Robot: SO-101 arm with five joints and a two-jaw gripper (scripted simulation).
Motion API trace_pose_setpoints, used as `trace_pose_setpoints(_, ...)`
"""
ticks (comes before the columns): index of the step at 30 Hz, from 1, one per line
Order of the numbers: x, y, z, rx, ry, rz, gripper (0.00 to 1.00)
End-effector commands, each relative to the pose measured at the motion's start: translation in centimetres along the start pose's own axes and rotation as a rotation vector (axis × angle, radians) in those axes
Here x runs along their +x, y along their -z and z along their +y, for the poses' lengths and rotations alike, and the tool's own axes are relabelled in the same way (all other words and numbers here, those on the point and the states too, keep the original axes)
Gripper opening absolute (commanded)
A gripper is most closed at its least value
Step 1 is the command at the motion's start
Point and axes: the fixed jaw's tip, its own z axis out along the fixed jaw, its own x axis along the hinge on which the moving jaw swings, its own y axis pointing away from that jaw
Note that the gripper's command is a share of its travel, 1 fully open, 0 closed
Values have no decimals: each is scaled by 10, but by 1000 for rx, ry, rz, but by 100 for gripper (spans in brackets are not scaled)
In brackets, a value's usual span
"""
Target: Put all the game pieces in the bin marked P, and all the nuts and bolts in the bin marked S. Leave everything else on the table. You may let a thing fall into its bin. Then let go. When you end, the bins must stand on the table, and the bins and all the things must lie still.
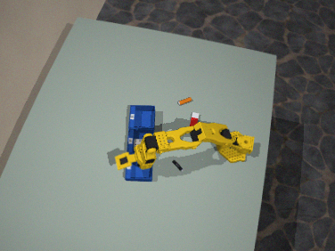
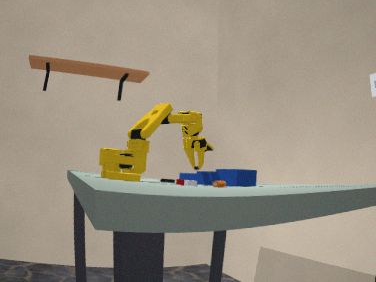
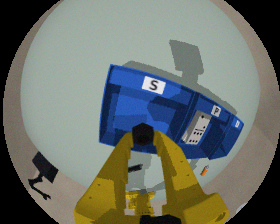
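Wrist view shows my gripper (image 3: 145, 142) above the blue bin marked S (image 3: 134, 106), with the bin marked P (image 3: 213, 128) touching it on the right side. My jaws are nearly closed; I cannot tell what, if anything, they hold at the tips. A white patterned piece (image 3: 198, 128) lies inside the P bin. On the table (image 1: 67, 93), an orange piece (image 1: 184, 101), a red and white piece (image 1: 194, 117) and a small black piece (image 1: 177, 165) lie apart from the bins.
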Motion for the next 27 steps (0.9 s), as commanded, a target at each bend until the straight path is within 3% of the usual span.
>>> trace_pose_setpoints(1,-7,9,2,-3,16,-62,0)
trace_pose_setpoints(14,-7,7,2,-3,16,-62,0)
trace_pose_setpoints(27,-5,-2,2,-3,16,-62,0)
